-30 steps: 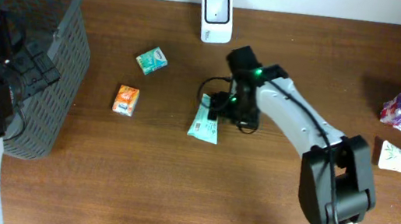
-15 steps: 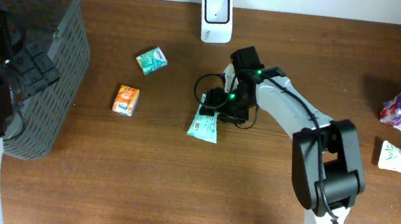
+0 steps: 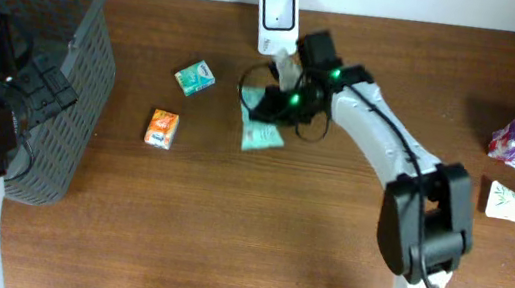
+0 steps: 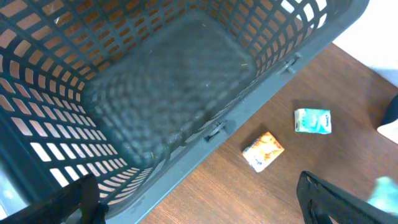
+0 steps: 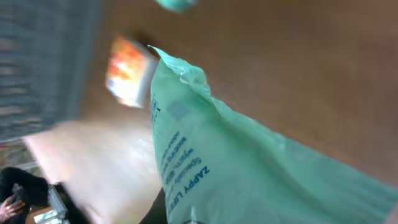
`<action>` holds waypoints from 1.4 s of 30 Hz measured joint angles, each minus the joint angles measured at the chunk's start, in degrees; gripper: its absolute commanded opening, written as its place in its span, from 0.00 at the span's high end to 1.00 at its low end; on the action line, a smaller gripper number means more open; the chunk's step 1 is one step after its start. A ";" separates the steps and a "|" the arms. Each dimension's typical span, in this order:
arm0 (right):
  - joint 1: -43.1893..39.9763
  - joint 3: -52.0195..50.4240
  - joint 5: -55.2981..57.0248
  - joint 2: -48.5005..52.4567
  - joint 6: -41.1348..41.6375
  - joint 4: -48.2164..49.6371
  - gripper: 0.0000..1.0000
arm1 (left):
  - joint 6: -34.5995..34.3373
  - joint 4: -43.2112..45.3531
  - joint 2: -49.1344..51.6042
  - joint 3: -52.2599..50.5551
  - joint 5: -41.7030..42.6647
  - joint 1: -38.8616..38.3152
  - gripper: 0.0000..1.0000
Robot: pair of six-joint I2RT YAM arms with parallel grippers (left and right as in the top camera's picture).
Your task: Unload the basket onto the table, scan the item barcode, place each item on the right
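The right gripper (image 3: 277, 101) is clamped on the green packet (image 3: 261, 136), holding it just in front of the white scanner (image 3: 279, 21). Well left of the scanner, the left gripper (image 4: 196, 186) hangs over the grey basket (image 3: 89, 50), its 2 fingers spread wide.

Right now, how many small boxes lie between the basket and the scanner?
2. A green box lies toward the scanner. An orange box lies nearer the basket. More may be hidden under the right arm.
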 measured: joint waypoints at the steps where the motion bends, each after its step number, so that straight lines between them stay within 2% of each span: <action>1: -0.24 1.55 -0.94 -0.74 -0.92 0.39 0.96 | 0.00 0.00 0.00 0.00 0.00 0.00 0.01; 6: -4.90 8.98 -8.94 -4.68 -4.35 0.59 0.95 | 0.00 0.00 0.00 0.00 0.00 0.00 0.01; 11: -10.64 9.29 -18.88 -4.83 -4.74 0.59 0.95 | 0.00 0.00 0.00 0.00 0.00 0.00 0.01; 15: -13.00 9.29 -22.23 -4.83 -4.70 -1.62 0.95 | 0.00 0.00 0.00 0.00 0.00 0.00 0.01; 20: -14.32 9.40 -20.24 -4.83 -4.68 -7.34 0.95 | 0.00 0.00 0.00 0.00 0.00 0.00 0.01; 26: -14.21 9.46 -12.09 -4.83 -4.70 -12.83 0.95 | 0.00 0.00 0.00 0.00 0.00 0.00 0.01; 30: -12.26 9.46 -0.87 -4.83 -4.04 -16.61 0.95 | 0.00 -0.02 0.00 0.00 0.00 0.00 0.01; 35: -3.02 6.62 39.52 -4.83 11.65 -23.85 0.92 | 0.00 0.00 0.00 0.00 0.00 0.00 0.01; 36: -1.31 4.92 44.74 -4.83 14.38 -23.96 0.90 | 0.00 0.04 0.00 0.00 -0.02 0.00 0.01; 39: 3.45 -6.47 59.87 -5.35 23.15 -18.12 0.81 | 0.00 -0.07 0.00 0.00 0.00 0.00 0.01; 42: 5.31 -18.45 64.74 -5.07 26.10 -10.54 0.72 | 0.00 0.04 0.00 0.00 -0.02 0.00 0.01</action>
